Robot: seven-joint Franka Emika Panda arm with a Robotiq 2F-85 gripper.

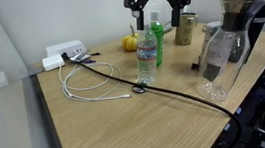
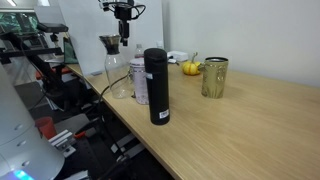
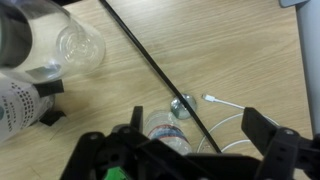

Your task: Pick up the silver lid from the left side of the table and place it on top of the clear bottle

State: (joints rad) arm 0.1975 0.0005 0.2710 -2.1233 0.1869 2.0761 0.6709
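Note:
The silver lid (image 3: 181, 104) is a small flat round cap. It lies on the wooden table against a black cable, near a white cable's plug (image 3: 210, 99). In an exterior view the lid (image 1: 138, 86) sits just in front of the clear bottle (image 1: 147, 57), which stands upright with a pale label. Seen from above in the wrist view, the clear bottle (image 3: 165, 132) is just below the lid. My gripper (image 3: 194, 116) is open and empty. It hangs about level with the bottle tops. The clear bottle (image 2: 139, 80) is partly hidden behind a white-and-pink bottle.
A green bottle (image 1: 156, 33), a metal mug (image 1: 185, 28), a glass carafe (image 1: 230, 43) and a yellow fruit (image 1: 130, 43) stand around. The black cable (image 1: 180, 94) crosses the table; a white cable (image 1: 88, 84) loops from a power strip (image 1: 65, 53). A black flask (image 2: 157, 85) stands near the edge.

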